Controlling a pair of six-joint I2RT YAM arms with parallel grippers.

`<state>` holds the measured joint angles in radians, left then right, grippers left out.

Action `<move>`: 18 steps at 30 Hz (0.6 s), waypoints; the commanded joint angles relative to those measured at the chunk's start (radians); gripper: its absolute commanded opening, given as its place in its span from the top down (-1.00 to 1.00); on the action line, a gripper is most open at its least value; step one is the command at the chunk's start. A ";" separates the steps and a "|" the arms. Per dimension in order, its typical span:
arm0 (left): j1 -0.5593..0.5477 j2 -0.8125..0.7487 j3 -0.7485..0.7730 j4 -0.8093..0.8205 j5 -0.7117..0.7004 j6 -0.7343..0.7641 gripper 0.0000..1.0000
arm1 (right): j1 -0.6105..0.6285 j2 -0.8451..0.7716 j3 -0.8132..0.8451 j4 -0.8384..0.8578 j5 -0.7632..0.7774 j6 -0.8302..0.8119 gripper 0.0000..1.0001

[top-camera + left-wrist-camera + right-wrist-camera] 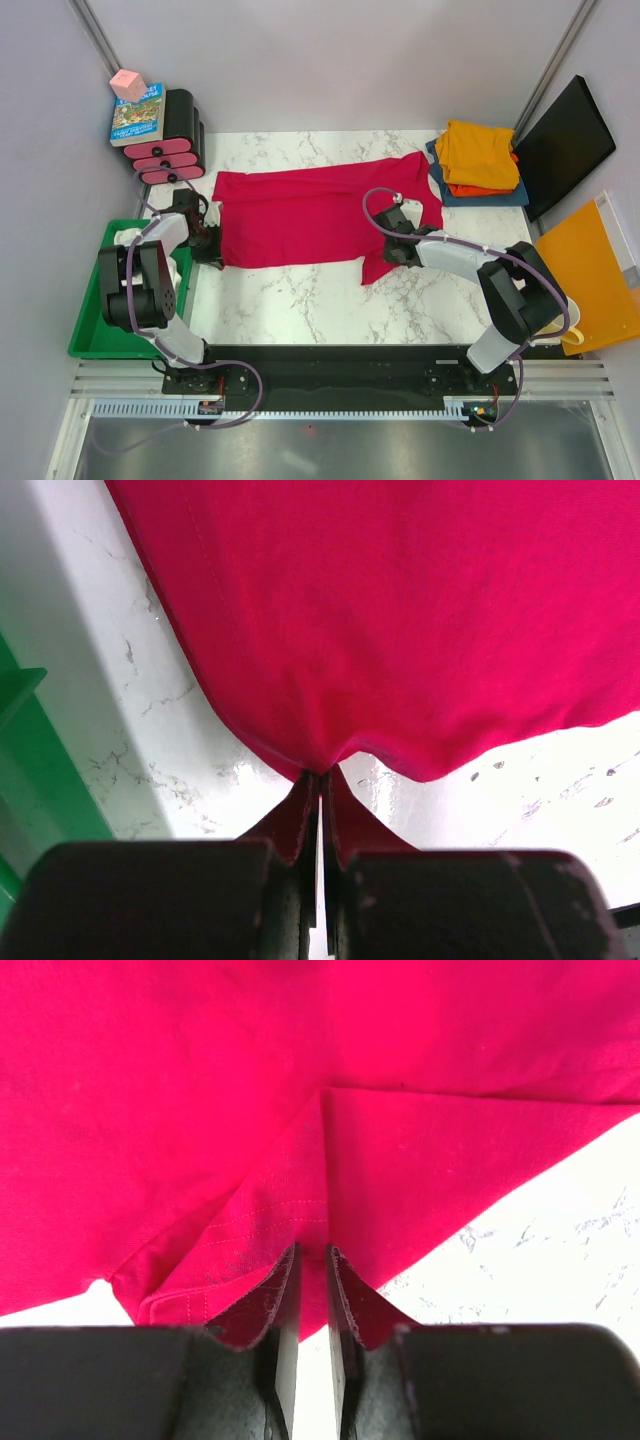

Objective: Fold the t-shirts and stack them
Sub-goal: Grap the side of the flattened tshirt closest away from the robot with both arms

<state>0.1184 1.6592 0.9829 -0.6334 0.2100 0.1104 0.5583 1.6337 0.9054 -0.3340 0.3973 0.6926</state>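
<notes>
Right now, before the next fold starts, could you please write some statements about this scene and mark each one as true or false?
1. The jaws of both arms are shut on the red t-shirt. True.
2. The red t-shirt is already folded into a small packet. False: it lies spread out on the table.
3. A yellow-orange shirt is the top piece of the stack at the far right. True.
4. The green bin stands on the right arm's side. False: it is beside the left arm.
</notes>
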 commanded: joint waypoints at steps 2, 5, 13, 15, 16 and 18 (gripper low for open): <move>0.006 -0.018 0.013 0.005 -0.003 0.023 0.96 | -0.003 -0.020 -0.016 0.039 0.003 0.015 0.57; 0.006 -0.018 0.013 0.005 -0.003 0.023 0.96 | -0.003 -0.014 -0.016 0.044 0.005 0.013 0.54; 0.006 -0.015 0.014 0.003 -0.001 0.023 0.96 | -0.003 -0.015 -0.008 0.047 0.040 0.013 0.16; 0.006 -0.013 0.014 0.005 -0.001 0.023 0.96 | -0.003 -0.002 0.000 0.047 0.040 0.010 0.16; 0.006 -0.012 0.014 0.005 -0.001 0.026 0.96 | -0.003 0.003 0.004 0.047 0.038 0.007 0.16; 0.006 -0.010 0.014 0.005 -0.001 0.025 0.96 | -0.003 0.020 0.006 0.052 0.041 0.008 0.19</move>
<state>0.1184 1.6592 0.9829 -0.6334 0.2096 0.1104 0.5583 1.6348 0.8906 -0.3058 0.4118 0.6956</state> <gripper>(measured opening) 0.025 0.414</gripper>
